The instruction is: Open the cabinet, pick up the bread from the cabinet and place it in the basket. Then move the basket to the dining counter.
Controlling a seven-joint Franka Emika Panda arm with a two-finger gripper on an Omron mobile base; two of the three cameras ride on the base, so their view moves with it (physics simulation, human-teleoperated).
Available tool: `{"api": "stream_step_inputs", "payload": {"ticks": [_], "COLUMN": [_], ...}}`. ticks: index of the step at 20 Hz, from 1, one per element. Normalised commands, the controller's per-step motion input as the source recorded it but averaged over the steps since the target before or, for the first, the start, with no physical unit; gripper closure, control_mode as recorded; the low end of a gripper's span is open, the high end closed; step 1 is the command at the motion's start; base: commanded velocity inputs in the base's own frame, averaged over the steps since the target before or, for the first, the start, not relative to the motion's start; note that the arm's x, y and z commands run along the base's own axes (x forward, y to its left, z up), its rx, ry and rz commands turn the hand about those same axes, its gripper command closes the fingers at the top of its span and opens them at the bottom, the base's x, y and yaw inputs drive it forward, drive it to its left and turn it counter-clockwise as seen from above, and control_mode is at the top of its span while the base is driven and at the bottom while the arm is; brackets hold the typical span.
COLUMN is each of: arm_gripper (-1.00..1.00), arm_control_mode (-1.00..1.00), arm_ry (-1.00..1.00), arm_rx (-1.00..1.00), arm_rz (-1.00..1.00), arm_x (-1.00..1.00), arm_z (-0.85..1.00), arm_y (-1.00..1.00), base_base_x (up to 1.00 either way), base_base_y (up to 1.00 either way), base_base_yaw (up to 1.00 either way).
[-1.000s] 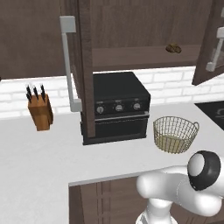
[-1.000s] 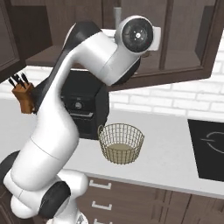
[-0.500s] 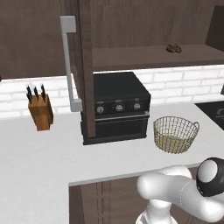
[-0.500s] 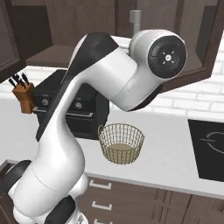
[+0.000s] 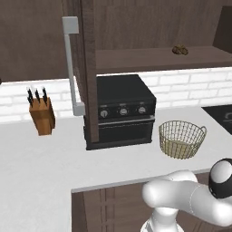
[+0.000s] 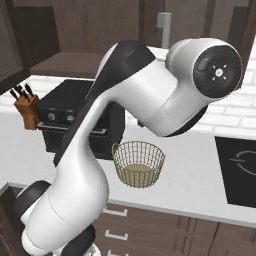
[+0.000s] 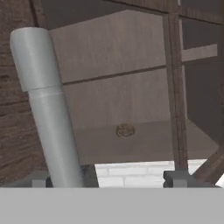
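Your hand (image 7: pixel 107 177) is spread wide, holding nothing. The grey handle (image 7: pixel 46 109) stands just beside its left finger. The bread (image 7: pixel 125 130) sits ahead on the cabinet (image 7: pixel 131 87) shelf.

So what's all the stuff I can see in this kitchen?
cabinet: one, dark brown, on the wall, doors open
door handles: two, grey bars, one close in front of the tool
bread: one, brown, on the cabinet shelf
oven: one, black, on the worktop under the shelf
basket: one, tan wire, on the worktop right of the oven
knife block: one, wooden, left of the oven
hob: one, black, far right
robot arm: one, white with dark joints
tool: one, dark tips, open
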Motion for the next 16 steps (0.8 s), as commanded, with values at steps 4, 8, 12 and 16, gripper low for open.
{"api": "stream_step_inputs", "payload": {"ticks": [4,8,12,16], "arm_gripper": [-1.0,-1.0,-1.0,-1.0], "arm_control_mode": [-1.0,-1.0,-1.0,-1.0], "arm_ry": [0.13,0.18,0.2,0.22], "arm_rx": [-0.01,-0.07,-0.12,-0.36], "arm_rz": [-0.35,-0.39,-0.45,-0.29], "arm_x": [-0.98,-0.99,-0.84,-0.31], "arm_z": [0.0,0.0,0.0,-0.01], "arm_y": [-0.04,0.22,0.43,0.86], "base_base_x": [0.0,0.0,0.0,0.0], "base_base_y": [0.0,0.0,0.0,0.0], "base_base_yaw": [0.0,0.0,0.0,0.0]}}
